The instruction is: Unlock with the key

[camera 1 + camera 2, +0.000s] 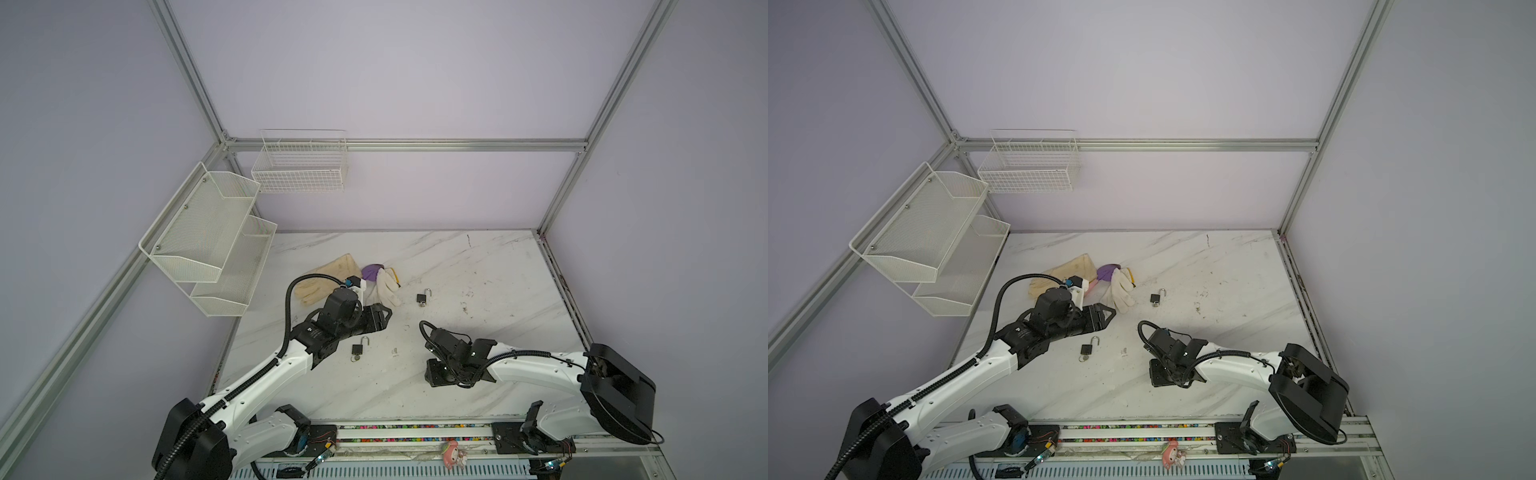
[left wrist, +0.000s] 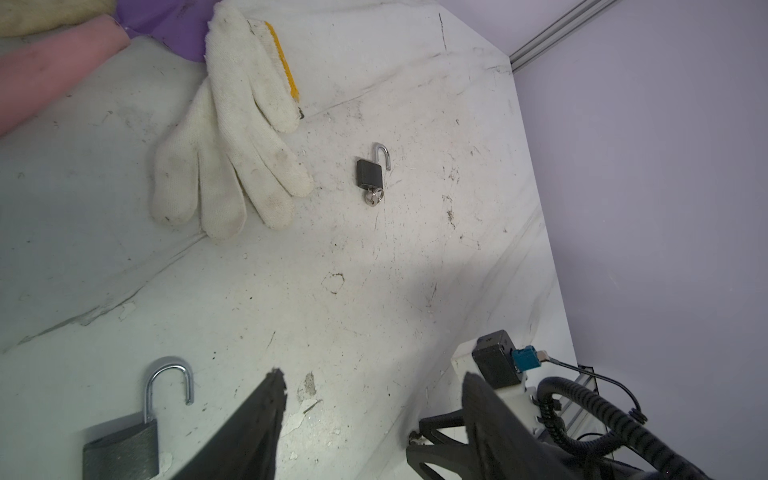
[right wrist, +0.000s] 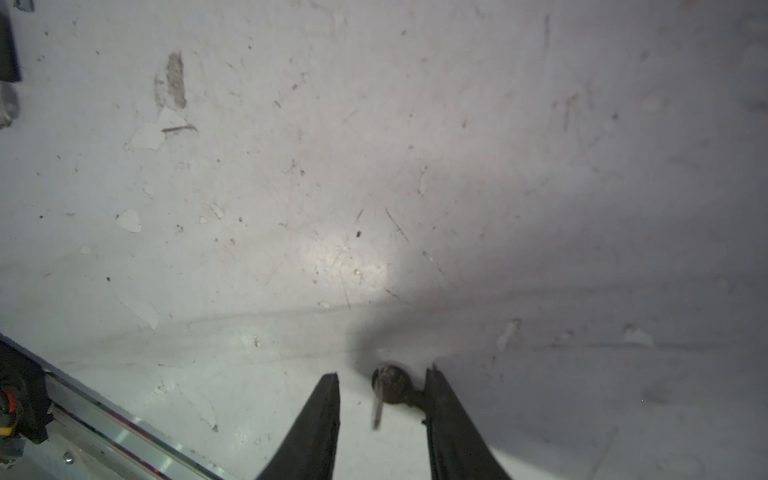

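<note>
Key (image 3: 385, 384) is sitting loose between the fingers of the right tool (image 3: 381, 372). It is leaning on one finger and showing a clear gap to the other. That tool is standing partly open and is clamping nothing. Cannot tell whether the key is resting on the worktop (image 1: 478, 270) or hanging off the pad. All this is sitting on the near part of the worktop, right of middle, well apart from both locks.

Near lock (image 1: 357, 348) is lying left of middle. Far lock (image 1: 422, 298) is lying just right of the glove (image 2: 232, 137). Both are showing shackles swung open and a ring at the keyway end.

Left tool (image 2: 374, 376) is hovering wide open and empty, between near lock and glove.

Risks, as judged:
- Key sticking to the pad, then getting dragged or flicked as the right arm is lifting.
- Key skittering toward the near rail (image 1: 415, 432).
- A re-grasp pinching so thin a piece crooked, leaving it not lining up with a keyway.
- Left arm sweeping low and knocking the near lock, which is lying just beside it.

Writing: small white print (image 1: 312, 332) is showing on the left arm's dark link, too small to read. Nothing else is legible.
</note>
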Motion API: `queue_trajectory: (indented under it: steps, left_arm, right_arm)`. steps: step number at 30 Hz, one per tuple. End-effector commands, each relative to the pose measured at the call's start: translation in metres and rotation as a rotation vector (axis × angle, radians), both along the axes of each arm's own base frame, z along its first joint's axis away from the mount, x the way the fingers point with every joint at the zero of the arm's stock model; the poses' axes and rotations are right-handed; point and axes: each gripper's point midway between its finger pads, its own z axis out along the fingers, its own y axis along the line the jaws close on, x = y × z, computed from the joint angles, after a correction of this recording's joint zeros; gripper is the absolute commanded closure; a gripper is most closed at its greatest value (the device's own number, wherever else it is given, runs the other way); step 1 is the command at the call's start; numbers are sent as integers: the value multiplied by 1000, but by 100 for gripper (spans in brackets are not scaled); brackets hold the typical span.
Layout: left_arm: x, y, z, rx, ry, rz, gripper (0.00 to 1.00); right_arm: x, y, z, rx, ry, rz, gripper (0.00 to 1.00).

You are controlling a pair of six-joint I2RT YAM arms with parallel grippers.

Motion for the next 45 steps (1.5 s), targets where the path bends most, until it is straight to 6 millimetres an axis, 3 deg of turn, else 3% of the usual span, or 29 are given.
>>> queue_trajectory:
  steps: [1, 8, 15, 21, 28, 37, 45]
  left_arm:
    - [-2, 1, -5, 0, -19, -16, 32]
    - [-3, 3, -6, 6, -12, -10, 32]
    - [-3, 5, -6, 10, -12, -2, 32]
    - [-2, 5, -5, 10, -13, 1, 32]
    - [-3, 10, -8, 24, -13, 19, 32]
    - [-4, 11, -9, 36, -16, 17, 32]
    - [-4, 12, -9, 37, -19, 18, 32]
  right_arm:
    - [0, -11, -8, -65, 1, 14, 62]
    - [-3, -4, -10, -89, 0, 40, 63]
    - [0, -12, -6, -165, -25, 27, 68]
    - [0, -4, 5, -188, -56, 13, 65]
    - [-6, -8, 3, -240, -53, -58, 61]
    - [-10, 11, 5, -117, -24, -70, 63]
    - [-10, 8, -5, -158, -10, -79, 70]
